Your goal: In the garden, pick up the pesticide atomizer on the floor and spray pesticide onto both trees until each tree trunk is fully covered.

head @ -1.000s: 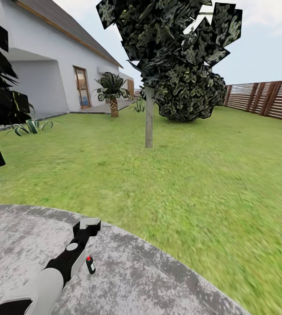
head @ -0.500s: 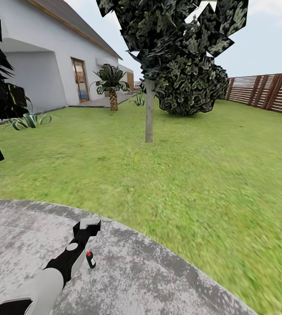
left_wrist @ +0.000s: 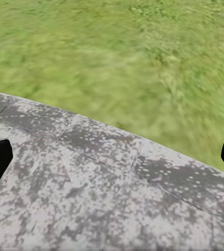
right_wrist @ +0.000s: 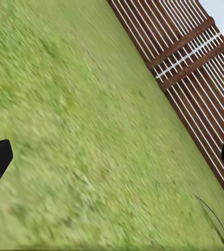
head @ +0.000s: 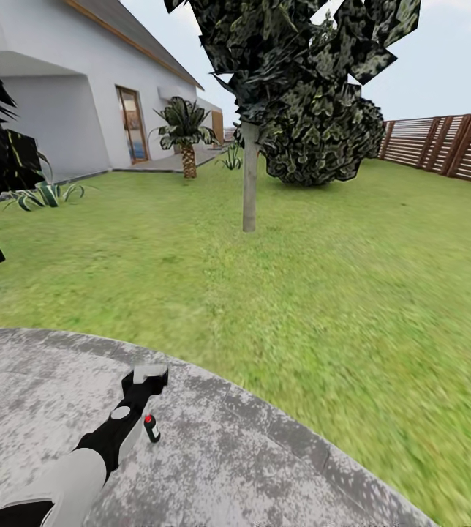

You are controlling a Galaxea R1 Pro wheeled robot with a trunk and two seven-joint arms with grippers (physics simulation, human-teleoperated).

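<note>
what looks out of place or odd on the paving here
The pesticide atomizer stands alone and upright on the grey stone paving, right beside the left gripper, not yet held. A spray bottle left out on the ground is the one odd thing. No spill or damage shows, and the tree trunk stands straight.

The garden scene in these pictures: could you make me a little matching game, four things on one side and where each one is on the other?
Things:
1. pesticide atomizer
2. tree trunk
3. wooden fence
4. left claw

Places:
a. far right edge of the lawn
b. upright in the middle of the grass
c. standing on the grey stone paving
d. above the paving, just beyond the small bottle

Pairs: 1-c, 2-b, 3-a, 4-d
</note>
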